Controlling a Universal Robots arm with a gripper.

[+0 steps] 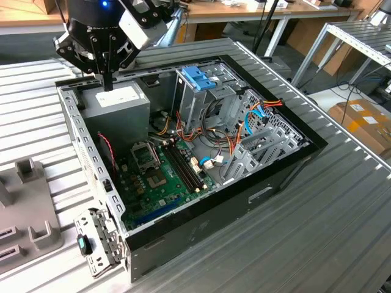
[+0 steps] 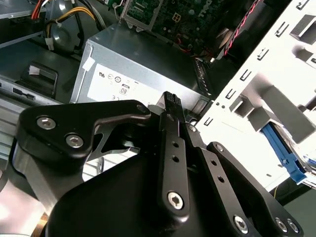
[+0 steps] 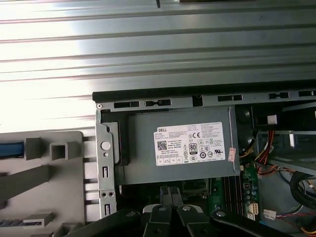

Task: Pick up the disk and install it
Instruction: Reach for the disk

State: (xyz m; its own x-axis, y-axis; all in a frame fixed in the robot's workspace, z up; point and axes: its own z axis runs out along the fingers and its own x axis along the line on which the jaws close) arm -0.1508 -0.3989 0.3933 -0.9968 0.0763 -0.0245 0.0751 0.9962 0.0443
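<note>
An open computer case (image 1: 201, 226) lies on a ribbed metal table (image 1: 317, 232), with a grey power supply (image 1: 119, 104) bearing a white sticker in its far corner and a green motherboard (image 1: 156, 183) nearer. A drive cage (image 1: 189, 101) topped by a blue plastic bracket (image 1: 198, 78) stands beside the power supply toward the exterior view's right. A grey fixture (image 1: 30, 226) sits on the table at the exterior view's left.

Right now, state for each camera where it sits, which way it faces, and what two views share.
Exterior view: off the arm and raised, looking down into the open computer case; the gripper hangs over the power supply.
First wrist view: on the arm, looking straight down onto the power supply's sticker, past the shut fingers.
Second wrist view: on the arm, looking obliquely along the gripper's black linkage to the power supply.
Shared: both wrist views show the gripper and the power supply.
</note>
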